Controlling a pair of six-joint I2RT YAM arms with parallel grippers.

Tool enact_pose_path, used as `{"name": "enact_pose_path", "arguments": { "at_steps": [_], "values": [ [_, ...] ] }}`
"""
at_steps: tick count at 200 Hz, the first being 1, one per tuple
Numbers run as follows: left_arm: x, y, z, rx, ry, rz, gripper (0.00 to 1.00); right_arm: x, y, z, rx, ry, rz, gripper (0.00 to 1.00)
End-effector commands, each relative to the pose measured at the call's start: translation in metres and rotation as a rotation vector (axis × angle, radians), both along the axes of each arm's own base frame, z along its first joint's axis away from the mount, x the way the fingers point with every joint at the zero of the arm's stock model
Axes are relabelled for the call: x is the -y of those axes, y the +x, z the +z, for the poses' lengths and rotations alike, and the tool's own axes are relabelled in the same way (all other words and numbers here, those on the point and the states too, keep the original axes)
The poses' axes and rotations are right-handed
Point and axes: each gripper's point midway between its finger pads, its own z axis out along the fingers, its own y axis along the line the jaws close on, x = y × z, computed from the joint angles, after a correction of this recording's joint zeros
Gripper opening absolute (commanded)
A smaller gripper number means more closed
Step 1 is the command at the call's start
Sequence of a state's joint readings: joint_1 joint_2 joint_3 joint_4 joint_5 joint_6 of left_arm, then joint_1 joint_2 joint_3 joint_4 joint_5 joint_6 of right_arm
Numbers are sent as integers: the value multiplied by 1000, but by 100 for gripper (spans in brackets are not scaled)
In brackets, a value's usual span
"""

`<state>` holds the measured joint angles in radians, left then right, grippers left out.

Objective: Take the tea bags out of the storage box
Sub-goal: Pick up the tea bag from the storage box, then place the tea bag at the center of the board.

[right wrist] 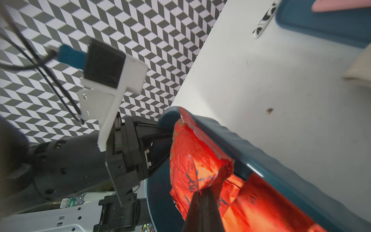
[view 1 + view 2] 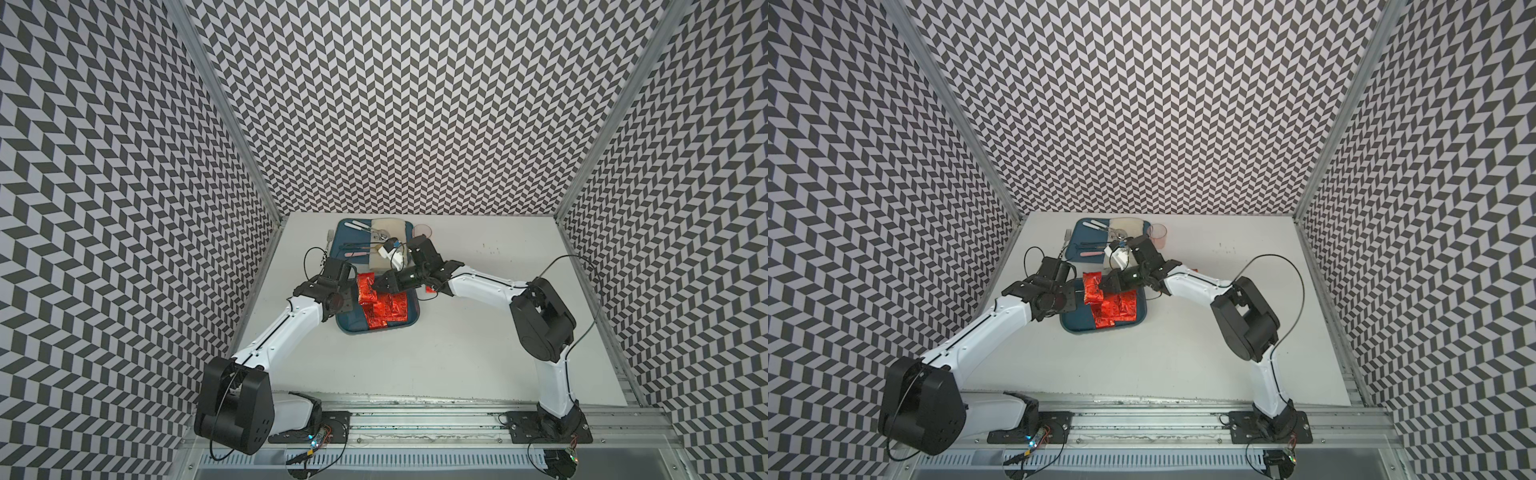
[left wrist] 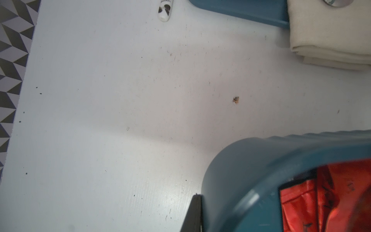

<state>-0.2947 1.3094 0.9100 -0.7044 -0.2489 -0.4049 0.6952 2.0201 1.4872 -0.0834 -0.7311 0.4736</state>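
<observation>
Just left of the frame's centre, the teal storage box [image 2: 1076, 323] sits on the white table [image 2: 1183, 353], with red foil tea bags [image 2: 1119, 311] piled in its right half. The right gripper [image 2: 1105, 286], reaching in from the right, pinches a raised tea bag [image 2: 1092, 291] over the box's upper edge. The left gripper [image 2: 1074, 296] meets the box's left rim. Above them lie a flat blue tray [image 2: 1079, 235] and a pink cup [image 2: 1158, 235].

Print on the tea bags [image 1: 192, 160] seems unreadably blurred.
</observation>
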Motion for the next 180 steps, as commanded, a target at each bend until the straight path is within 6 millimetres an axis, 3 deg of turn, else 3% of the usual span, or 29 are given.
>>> {"name": "enact_pose_path", "arguments": {
  "at_steps": [1, 21, 69, 93, 117, 157, 180],
  "values": [
    [3, 5, 5, 34, -11, -2, 0, 29, 6, 17, 38, -1, -2, 0],
    [3, 5, 8, 41, -12, -2, 0, 74, 22, 15, 43, -87, -48, 0],
    [6, 4, 14, 63, -21, -11, 0, 229, 81, -8, 16, -327, -412, 0],
    [9, 1, 18, 77, 6, -10, 0, 283, 102, -21, 43, -509, -553, 0],
    [12, 1, 23, 99, 5, -23, 0, 311, 106, -41, -6, -709, -534, 0],
    [15, 1, 20, 86, -5, -36, 0, 352, 106, -77, -73, -893, -542, 0],
    [16, 0, 23, 94, -12, -38, 0, 360, 104, -98, -99, -950, -528, 0]
  ]
}}
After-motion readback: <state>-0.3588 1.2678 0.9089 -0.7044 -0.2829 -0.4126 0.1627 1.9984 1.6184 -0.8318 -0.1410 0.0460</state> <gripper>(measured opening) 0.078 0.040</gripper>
